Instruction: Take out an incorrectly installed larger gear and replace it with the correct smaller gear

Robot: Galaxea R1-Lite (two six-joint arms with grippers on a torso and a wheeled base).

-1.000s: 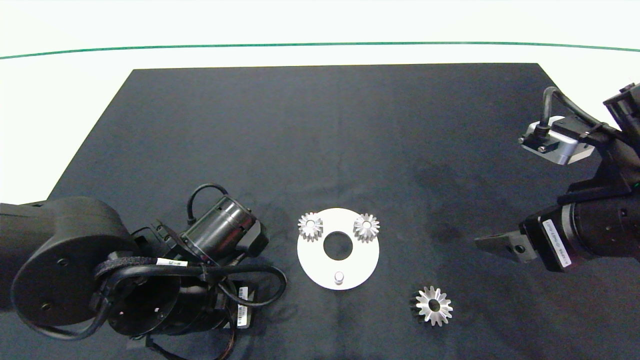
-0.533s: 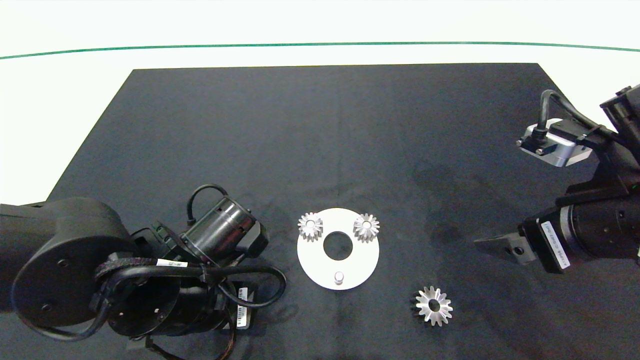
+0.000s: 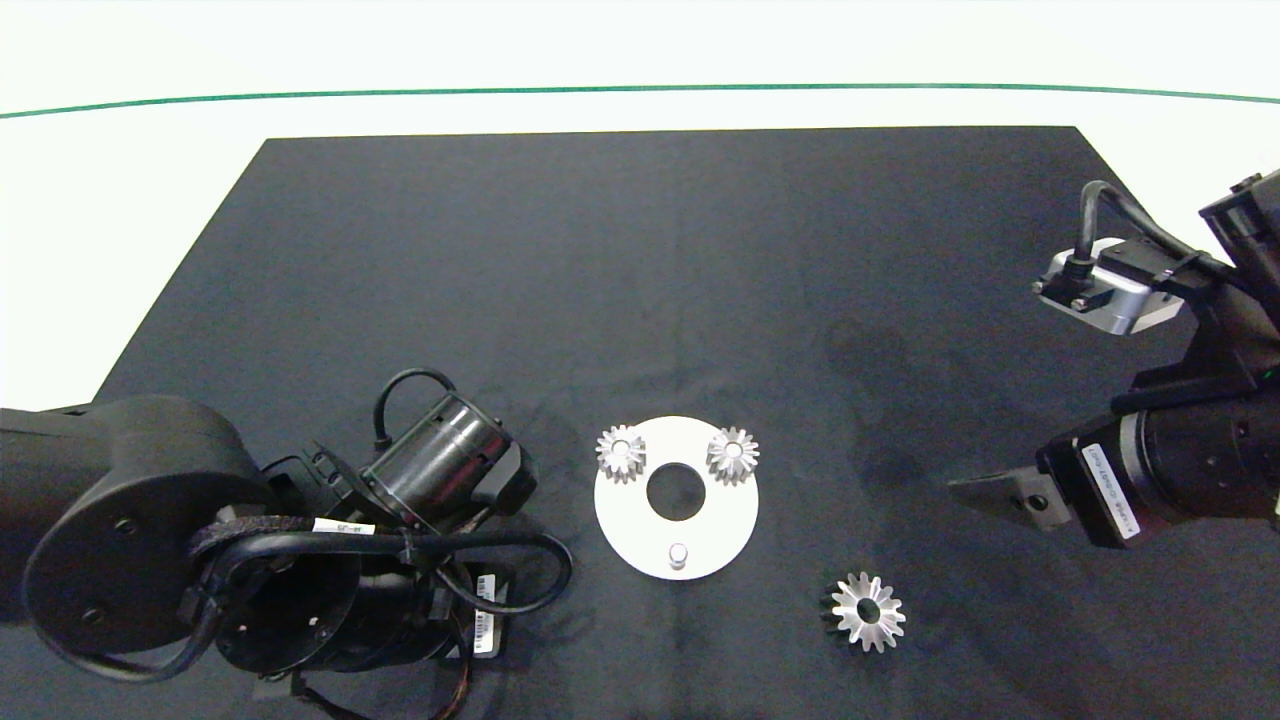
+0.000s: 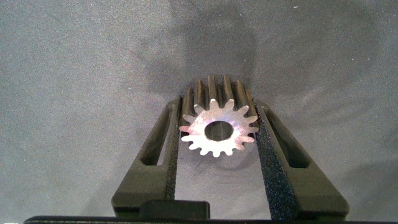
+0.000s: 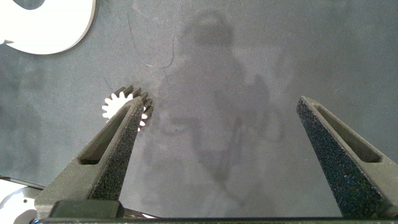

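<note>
The larger gear (image 3: 867, 611), star-like with pointed teeth, lies flat on the black mat just right of the white disc (image 3: 715, 525). It also shows beside a finger in the right wrist view (image 5: 119, 103). My right gripper (image 5: 221, 102) hangs open over bare mat, to the right of that gear; one of its fingers (image 3: 1000, 492) shows in the head view. In the left wrist view my left gripper (image 4: 221, 109) is shut on the smaller gear (image 4: 217, 126), which has short blunt teeth and a wide hole. The left arm (image 3: 300, 560) hides this gripper in the head view.
Two small gears (image 3: 621, 452) (image 3: 733, 455) sit on the disc's far pegs. The near peg (image 3: 678, 553) is bare, and the disc has a round centre hole. The black mat (image 3: 640, 280) ends at white table on the left, right and far sides.
The right arm has shifted very slightly. The gears, the disc and the left arm have stayed where they were.
</note>
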